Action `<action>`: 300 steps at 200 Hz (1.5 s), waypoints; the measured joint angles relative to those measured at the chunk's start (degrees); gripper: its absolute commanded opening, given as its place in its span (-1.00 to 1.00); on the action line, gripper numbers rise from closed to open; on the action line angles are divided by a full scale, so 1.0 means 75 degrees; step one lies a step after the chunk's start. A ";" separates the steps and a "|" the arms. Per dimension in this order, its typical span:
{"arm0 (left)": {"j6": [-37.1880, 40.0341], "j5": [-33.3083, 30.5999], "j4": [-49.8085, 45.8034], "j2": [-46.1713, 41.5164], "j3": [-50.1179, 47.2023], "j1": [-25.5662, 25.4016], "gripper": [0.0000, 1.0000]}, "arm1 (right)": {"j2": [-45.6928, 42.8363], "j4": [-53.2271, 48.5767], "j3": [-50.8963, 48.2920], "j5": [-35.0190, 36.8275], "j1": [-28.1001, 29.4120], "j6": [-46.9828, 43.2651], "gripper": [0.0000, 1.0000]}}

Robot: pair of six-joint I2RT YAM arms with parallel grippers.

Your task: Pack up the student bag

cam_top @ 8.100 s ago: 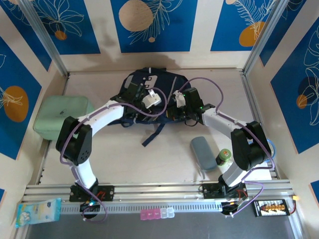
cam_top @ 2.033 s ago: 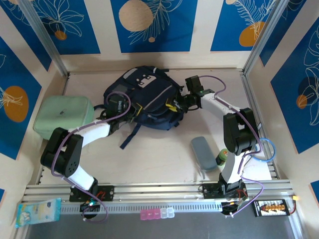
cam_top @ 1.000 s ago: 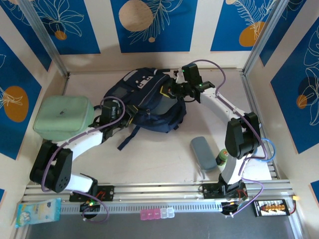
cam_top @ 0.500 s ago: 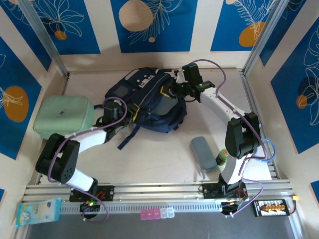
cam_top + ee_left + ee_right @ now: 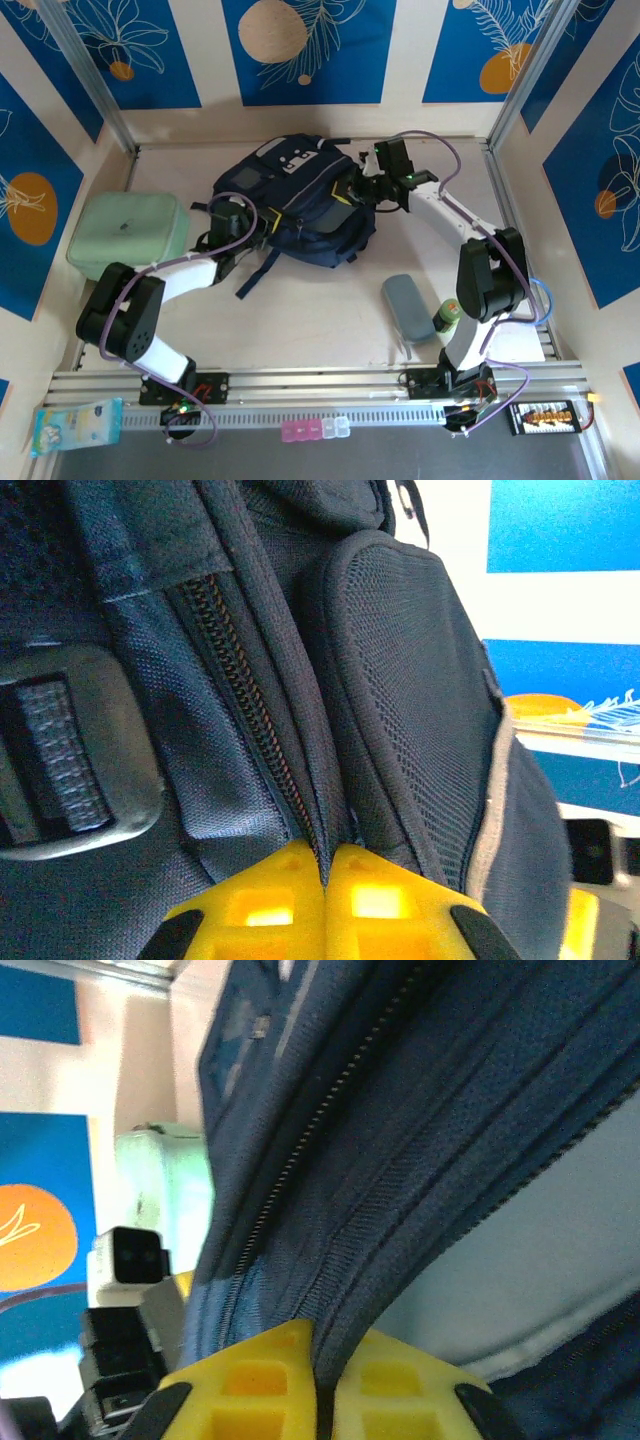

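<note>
student bag (image 5: 300,195) lies open, pale lining (image 5: 520,1290) showing

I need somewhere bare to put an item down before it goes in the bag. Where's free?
Widest bare table lies near-centre, bordered by backpack, left arm and grey-blue pouch. A smaller patch sits at the back-left, between mint-green case and backpack. Crowded: near right, pouch beside green bottle.

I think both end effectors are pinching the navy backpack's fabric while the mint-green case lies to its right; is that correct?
Not quite: the mint-green case lies to the left of the backpack, as the top external view shows. The left end effector and right end effector do each pinch its fabric.
</note>
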 measured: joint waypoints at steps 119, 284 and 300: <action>-0.0580 -0.0350 -0.1046 0.0029 0.0831 -0.0291 -1.00 | -0.1384 -0.2046 -0.0358 0.3952 0.2777 -0.1498 -0.15; -0.0807 -0.0691 -0.1142 0.0694 0.1507 -0.0833 -1.00 | 0.0755 -0.1664 0.0720 0.6939 0.3485 -0.2305 -0.61; -0.0810 -0.0769 -0.1142 0.0694 0.1507 -0.0833 -1.00 | 0.0930 -0.1682 0.0801 0.6997 0.3485 -0.2226 -0.65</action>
